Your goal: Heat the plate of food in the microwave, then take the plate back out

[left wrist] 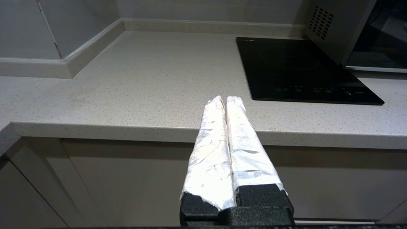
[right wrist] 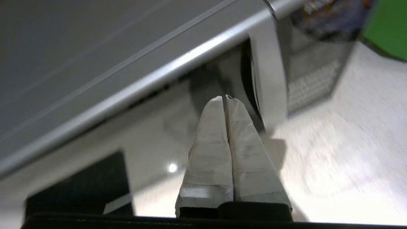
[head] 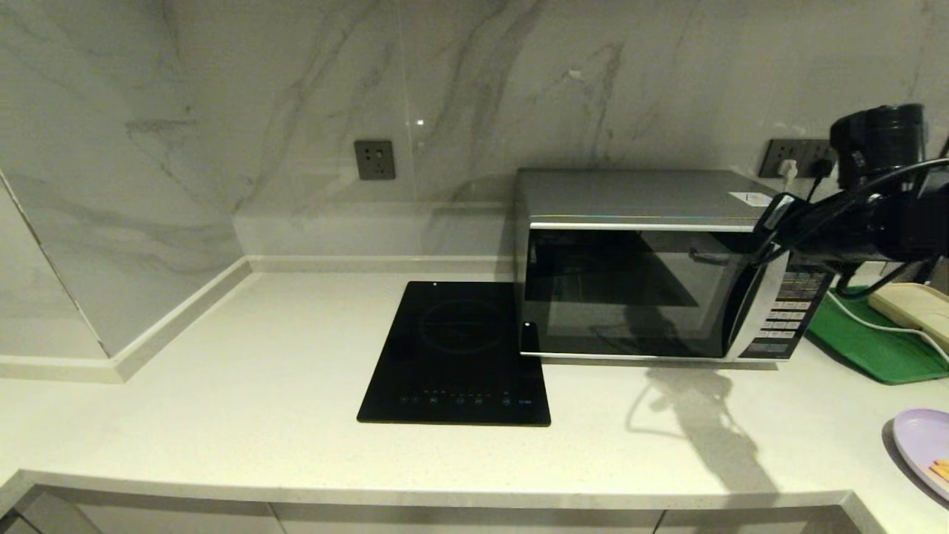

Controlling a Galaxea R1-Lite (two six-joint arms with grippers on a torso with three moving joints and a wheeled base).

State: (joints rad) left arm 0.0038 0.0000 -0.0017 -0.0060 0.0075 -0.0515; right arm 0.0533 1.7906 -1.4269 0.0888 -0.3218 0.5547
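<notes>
while one microwave (head: 630,289) stays closed, right hand (right wrist: 224,99) and left hand (left wrist: 226,100) sit pinched together, empty.

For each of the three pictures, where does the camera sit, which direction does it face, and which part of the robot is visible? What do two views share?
Head view: high, facing forward and down at the counter and microwave; right arm shows.
Left wrist view: low before the counter edge, facing the cooktop; shut left gripper shows.
Right wrist view: close before the microwave door; shut right gripper shows.
Shared: all show the microwave and cooktop.
</notes>
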